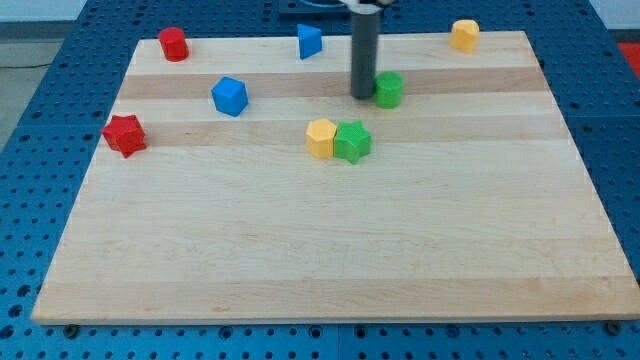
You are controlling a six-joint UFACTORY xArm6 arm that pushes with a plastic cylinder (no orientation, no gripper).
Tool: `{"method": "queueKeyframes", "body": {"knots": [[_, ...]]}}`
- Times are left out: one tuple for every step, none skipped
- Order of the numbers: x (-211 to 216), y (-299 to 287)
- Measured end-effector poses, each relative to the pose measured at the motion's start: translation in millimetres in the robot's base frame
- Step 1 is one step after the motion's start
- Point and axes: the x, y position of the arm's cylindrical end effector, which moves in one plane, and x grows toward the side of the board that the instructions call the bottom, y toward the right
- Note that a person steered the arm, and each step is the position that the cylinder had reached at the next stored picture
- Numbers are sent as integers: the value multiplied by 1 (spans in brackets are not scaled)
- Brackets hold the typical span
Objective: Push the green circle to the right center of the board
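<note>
Wood grain runs bare across the near half of the board (330, 260), which lies on a blue perforated counter (40, 200). Farther up, near the middle, a yellow block (321, 138) and a green star-shaped block (352, 141) sit side by side, touching, the yellow one toward the view's left. At the left edge of the board rests a red star-shaped block (124, 134). Beyond that, a blue cube-like block (229, 96) stands left of centre. On about the same line, right of centre, is the green circle (389, 89), a short cylinder standing on its flat face in the upper middle of the board, well short of the right edge. My tip (362, 96) sits just beside it on the view's left, touching or nearly so; the dark rod rises straight up from there. No gripper exists on this arm, so none can be called wide or narrow. Along the far edge stand a red cylinder (174, 44) at the left, a blue wedge-like block (309, 41) near the middle, and a yellow block (464, 35) at the right.
</note>
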Motion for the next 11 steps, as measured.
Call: {"method": "queueKeyframes", "body": {"knots": [[-6,9],[-29,20],[-18,45],[1,53],[18,73],[23,69],[23,25],[38,26],[58,45],[70,63],[70,87]]}}
